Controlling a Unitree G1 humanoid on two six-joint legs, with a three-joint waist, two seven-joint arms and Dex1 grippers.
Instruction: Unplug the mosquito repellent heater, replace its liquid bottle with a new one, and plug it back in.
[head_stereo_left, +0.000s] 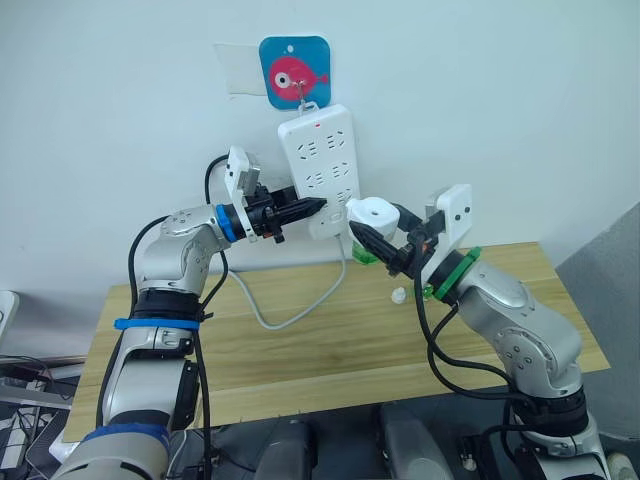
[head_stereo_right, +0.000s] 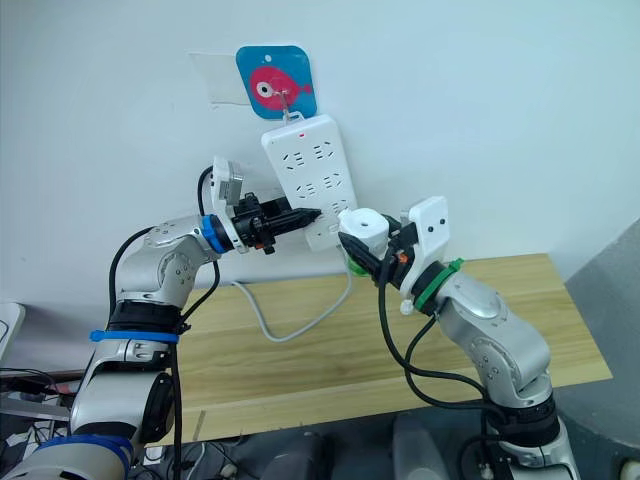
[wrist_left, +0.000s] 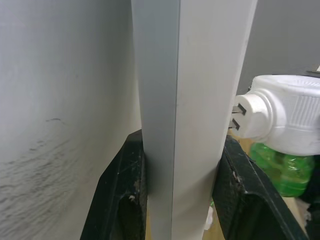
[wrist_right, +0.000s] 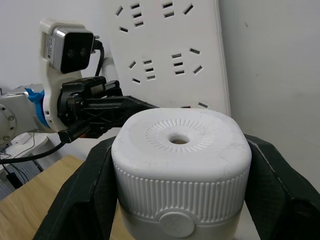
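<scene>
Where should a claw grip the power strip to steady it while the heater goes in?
Grip the power strip by its left long edge near the lower end, coming from the robot's left, as the left claw does. The slab is thin, flat and hangs from a hook, so a pinch across its thickness stops it swinging and leaves the socket face open to the heater held in the right claw.

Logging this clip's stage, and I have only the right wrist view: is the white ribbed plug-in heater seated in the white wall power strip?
Observer: No. The white plastic plug-in heater has its two metal prongs bare, just short of the long white power strip.
Operator: Any bottle fitted?
Observer: Yes, a translucent green bottle sits under its body.
Operator: What's steadying the strip?
Observer: The left claw is clamped across its edge.
</scene>
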